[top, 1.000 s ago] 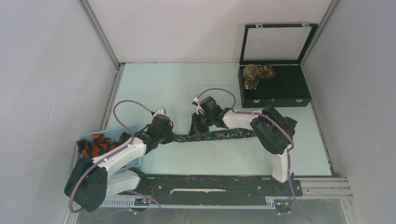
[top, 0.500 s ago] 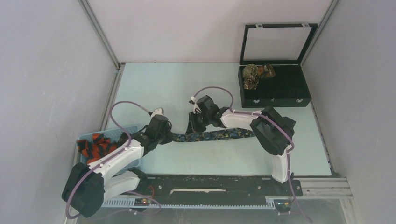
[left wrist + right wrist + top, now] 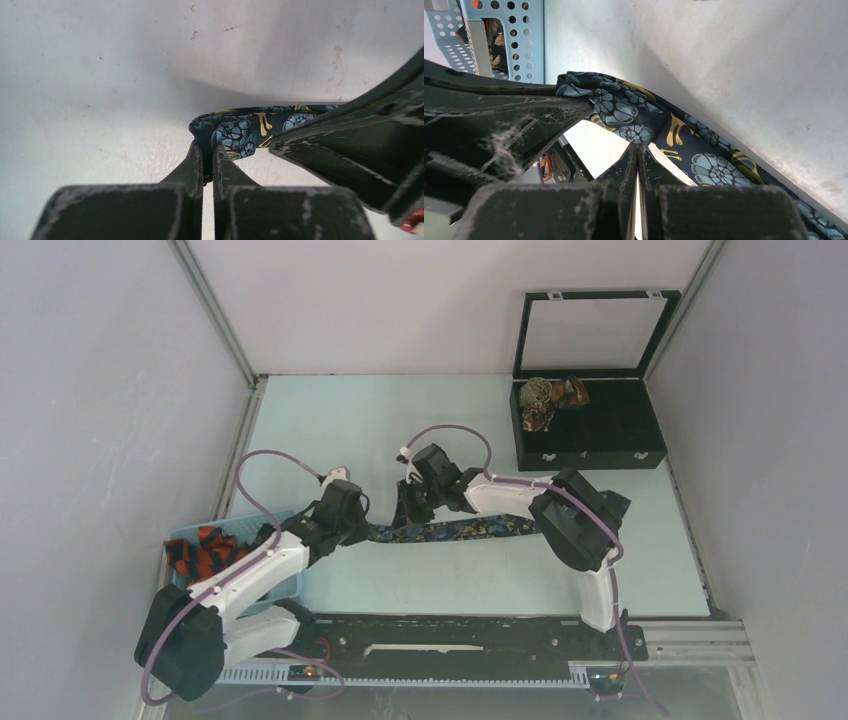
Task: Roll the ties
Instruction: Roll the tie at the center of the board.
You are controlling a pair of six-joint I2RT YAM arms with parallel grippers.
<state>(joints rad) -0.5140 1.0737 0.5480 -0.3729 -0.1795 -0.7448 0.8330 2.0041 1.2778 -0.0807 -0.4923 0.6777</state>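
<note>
I see the left gripper (image 3: 206,148) pinched on the navy tie (image 3: 470,528) and the right gripper shut empty at its edge, on a pale scuffed table (image 3: 340,425) between grey walls (image 3: 100,390).

A navy tie (image 3: 470,528) patterned with pale blue flowers and yellow marks lies stretched left to right across the table (image 3: 400,420), its left end curled back on itself. More orange-red and black ties (image 3: 205,550) lie bunched in a blue basket (image 3: 288,516) at the left edge. A few rolled ties (image 3: 540,400) sit as small coils in the far-left corner of a black box (image 3: 610,430).
</note>
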